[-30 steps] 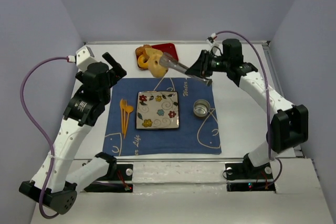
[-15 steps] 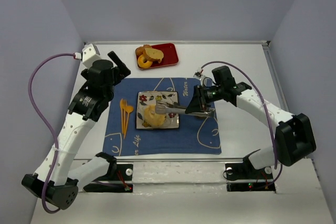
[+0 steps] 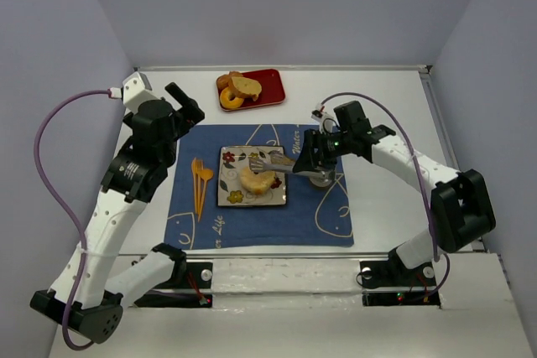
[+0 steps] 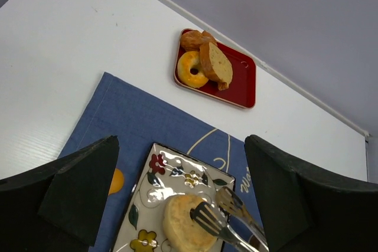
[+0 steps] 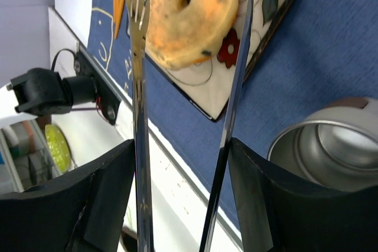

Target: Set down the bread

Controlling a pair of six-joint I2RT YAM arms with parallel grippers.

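We hold tongs (image 3: 281, 164) clamped in right claw (image 3: 312, 163); bread (image 3: 254, 179) beyond tips on plate (image 3: 230, 198); lift clear slowly. Left claw (image 4: 177, 205) apart.

tan bread (image 3: 256, 179), floral plate (image 3: 228, 194), blue mat (image 3: 310, 211)

A robot lab's test cell dressed as a dining setup: a white table (image 3: 394, 207) boxed in by plain grey walls (image 3: 277, 6), with exposed wiring at its near edge. On the table lies a blue placemat (image 3: 327, 215) bearing a floral plate (image 3: 228, 199); behind the placemat sits a red tray (image 3: 270, 90).
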